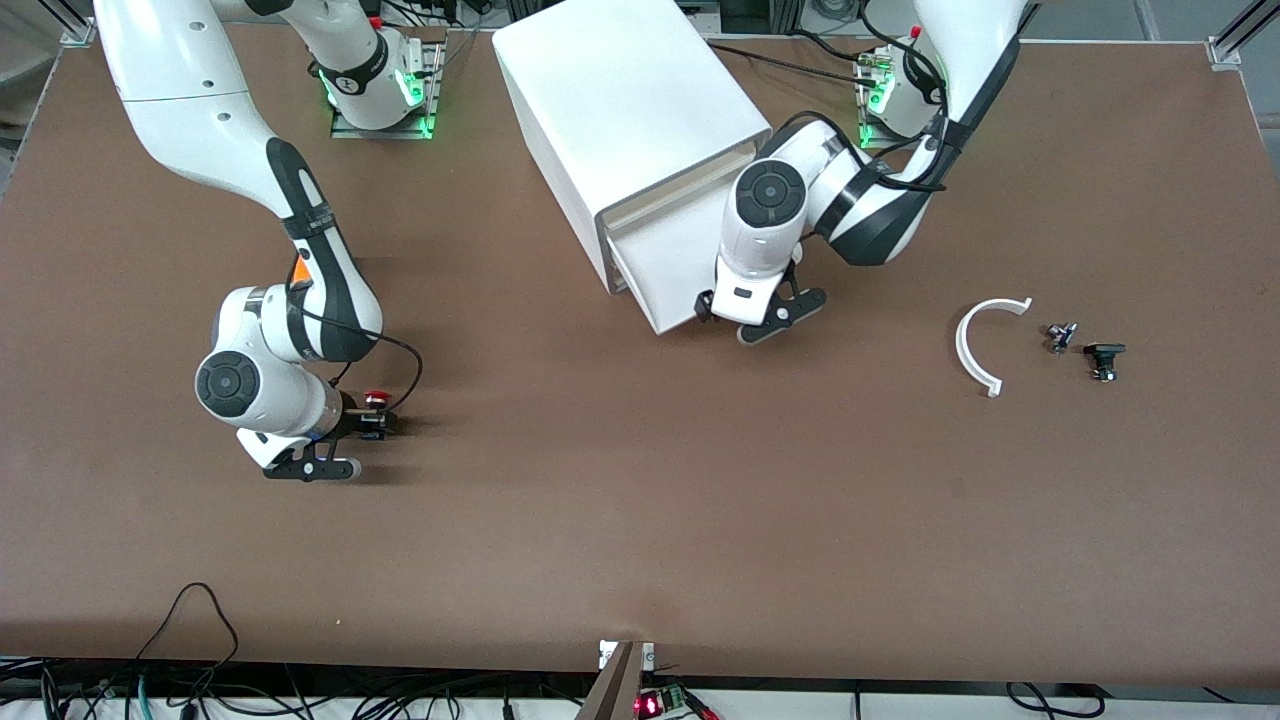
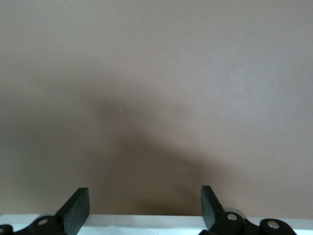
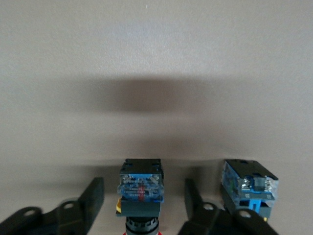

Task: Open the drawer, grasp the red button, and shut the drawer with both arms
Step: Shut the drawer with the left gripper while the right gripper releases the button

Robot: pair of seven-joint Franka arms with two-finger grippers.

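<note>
The white cabinet (image 1: 630,110) stands at the table's robot end, and its drawer (image 1: 665,265) is pulled out toward the front camera. My left gripper (image 1: 730,318) is at the drawer's front edge. In the left wrist view it (image 2: 145,200) is open, with the white drawer edge (image 2: 146,223) between the fingers. My right gripper (image 1: 372,422) is low over the table toward the right arm's end. In the right wrist view it (image 3: 143,196) is open around the button (image 3: 141,188), with a gap on each side. The button's red cap (image 1: 377,398) shows in the front view.
A second blue-black block base (image 3: 249,188) lies just outside one right finger, its cap hidden. A white curved piece (image 1: 975,345) and two small dark parts (image 1: 1060,337) (image 1: 1104,358) lie toward the left arm's end. Cables run along the front table edge.
</note>
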